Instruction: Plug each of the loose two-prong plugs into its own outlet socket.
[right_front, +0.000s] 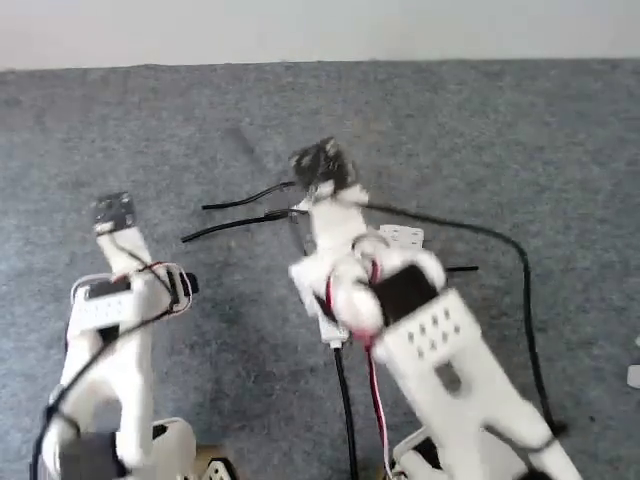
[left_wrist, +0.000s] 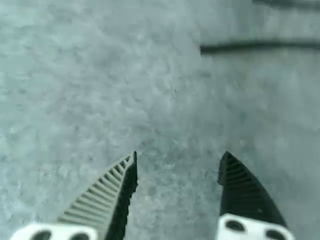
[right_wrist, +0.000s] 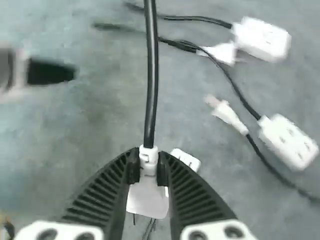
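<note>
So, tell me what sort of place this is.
Likely a robotics test bench: a grey carpet-like mat as the work surface, two white arms side by side, and loose plugs and outlet blocks lying on it.

Soft, even light falls from above on the grey worktop in the high view, leaving only faint, diffuse shadows beside the black cords, while the white shell of the right arm comes out very bright. Ahead of the spread left tool the worktop is lit paler, dimming nearer its fingers. The white outlet blocks glare almost featureless, and the plug clamped in the right tool looks a shade duller.
</note>
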